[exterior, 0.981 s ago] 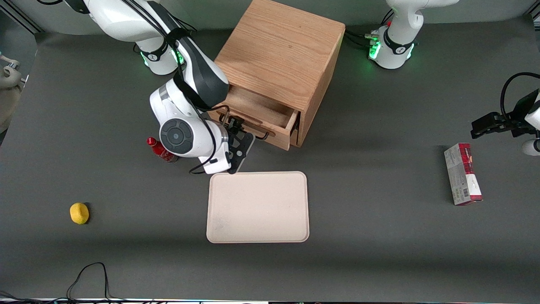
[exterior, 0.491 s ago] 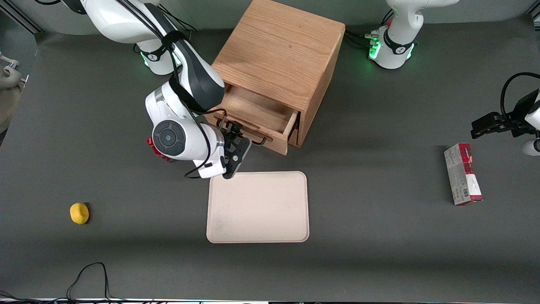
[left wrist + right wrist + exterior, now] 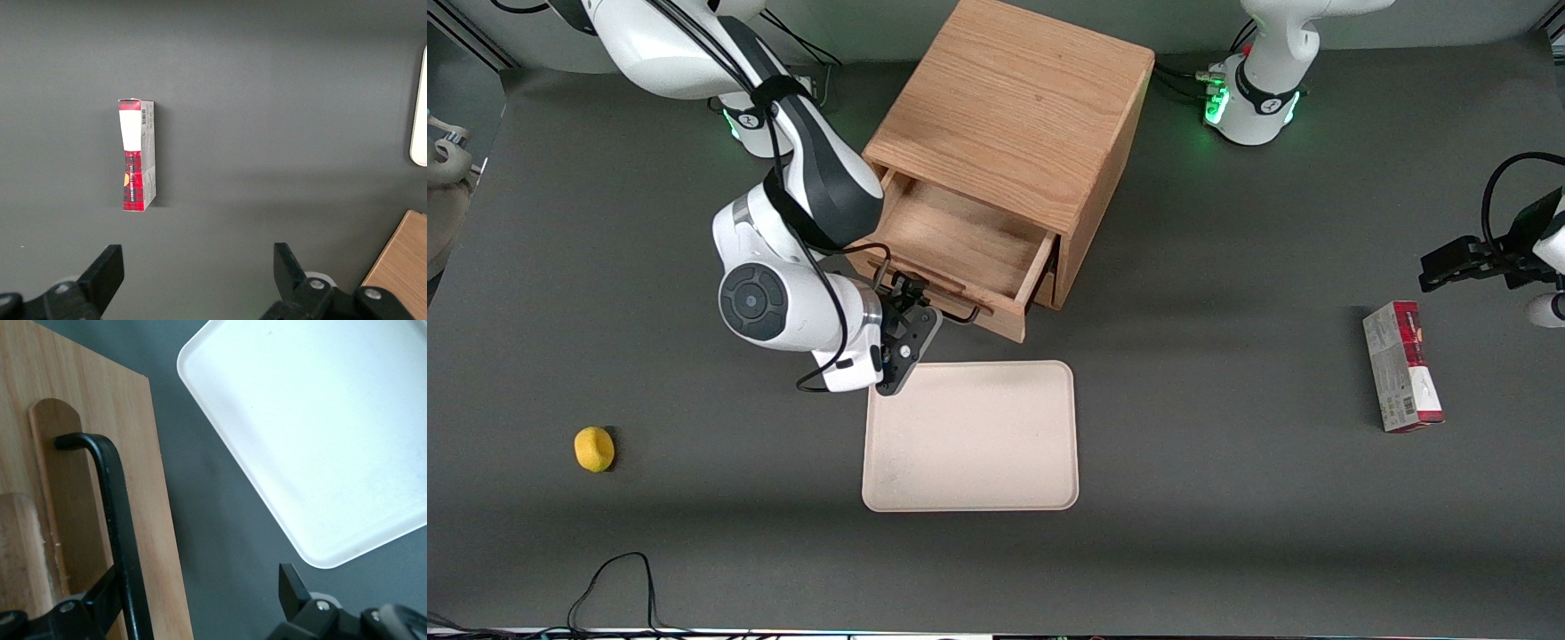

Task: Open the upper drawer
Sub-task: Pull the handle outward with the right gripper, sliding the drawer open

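Observation:
The light oak cabinet [image 3: 1014,107] stands at the back middle of the table. Its upper drawer [image 3: 960,240] is pulled partly out, and its empty wooden inside shows. The black wire bar handle [image 3: 960,316] runs along the drawer front [image 3: 80,487]. My right gripper [image 3: 911,307] is at this handle, in front of the drawer. In the right wrist view the gripper [image 3: 197,600] is open. One finger [image 3: 100,600] lies against the handle bar [image 3: 113,513] and the other finger [image 3: 293,587] stands apart over the dark table.
A cream tray [image 3: 971,436] lies just in front of the drawer, nearer the front camera, and also shows in the right wrist view [image 3: 320,420]. A yellow lemon-like object [image 3: 594,448] lies toward the working arm's end. A red and grey box [image 3: 1401,366] lies toward the parked arm's end.
The upper drawer has slid farther out toward the front camera, and my gripper has moved with the handle. The red bottle beside the arm is now hidden by it.

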You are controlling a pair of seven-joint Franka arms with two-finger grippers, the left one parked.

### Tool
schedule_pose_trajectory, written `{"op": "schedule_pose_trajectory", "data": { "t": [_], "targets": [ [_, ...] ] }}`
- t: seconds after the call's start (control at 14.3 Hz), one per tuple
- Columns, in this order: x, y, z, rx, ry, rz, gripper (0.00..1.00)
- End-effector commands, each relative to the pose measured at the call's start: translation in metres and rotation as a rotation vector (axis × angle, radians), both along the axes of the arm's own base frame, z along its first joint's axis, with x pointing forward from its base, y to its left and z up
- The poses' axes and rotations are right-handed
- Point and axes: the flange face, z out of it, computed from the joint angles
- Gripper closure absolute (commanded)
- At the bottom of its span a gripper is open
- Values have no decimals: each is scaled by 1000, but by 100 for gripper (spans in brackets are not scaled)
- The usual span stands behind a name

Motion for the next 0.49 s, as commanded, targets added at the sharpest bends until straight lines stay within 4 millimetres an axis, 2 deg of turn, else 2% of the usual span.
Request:
{"op": "schedule_pose_trajectory", "data": {
  "t": [0.0, 0.42],
  "targets": [
    [14, -2, 2, 15, -42, 32, 0],
    [29, -10, 3, 37, -108, -7, 0]
  ]
}}
